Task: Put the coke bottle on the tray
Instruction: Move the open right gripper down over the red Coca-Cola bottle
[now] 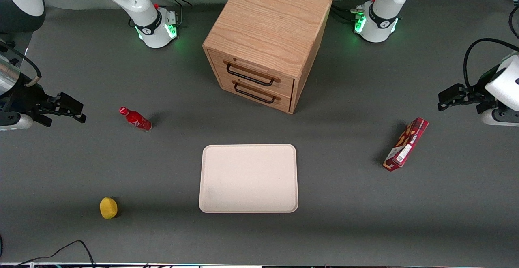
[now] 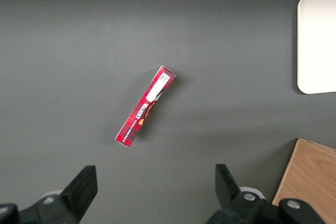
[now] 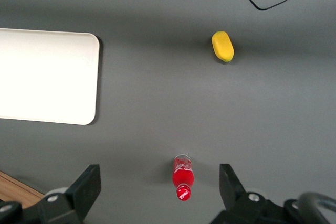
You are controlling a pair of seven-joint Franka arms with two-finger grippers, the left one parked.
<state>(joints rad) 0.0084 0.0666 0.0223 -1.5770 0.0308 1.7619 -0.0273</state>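
Note:
The coke bottle [image 1: 136,118] is small, glossy red, with a red cap and white lettering, standing upright on the grey table toward the working arm's end. It shows in the right wrist view [image 3: 183,177] between my fingertips, well below them. My gripper [image 1: 75,112] [image 3: 160,190] is open and empty, high above the table, sideways off from the bottle toward the table's end. The pale beige-pink tray [image 1: 248,178] lies flat and bare at mid-table, nearer the front camera than the bottle; its corner shows in the right wrist view [image 3: 47,77].
A wooden two-drawer cabinet [image 1: 265,41] stands farther from the camera than the tray. A yellow lemon-like object [image 1: 108,207] [image 3: 222,45] lies near the table's front edge. A flat red snack box [image 1: 406,143] [image 2: 146,107] lies toward the parked arm's end. Cables [image 1: 61,249] run along the front edge.

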